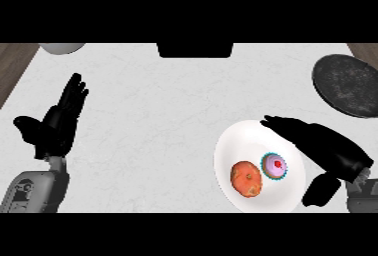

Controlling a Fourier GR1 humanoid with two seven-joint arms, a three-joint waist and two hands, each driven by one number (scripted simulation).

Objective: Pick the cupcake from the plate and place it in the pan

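Note:
A cupcake with pink frosting, a red top and a teal wrapper stands on a white plate at the lower right. An orange pastry lies just left of it on the same plate. The dark round pan sits at the far right edge of the counter. My right hand hovers over the plate's right side, fingers straight and pointing up-left, thumb low beside the cupcake, holding nothing. My left hand rests open at the left, fingers up.
A black object sits at the counter's far edge in the middle. A pale bowl shows at the top left. Wooden strips border the white counter at both upper corners.

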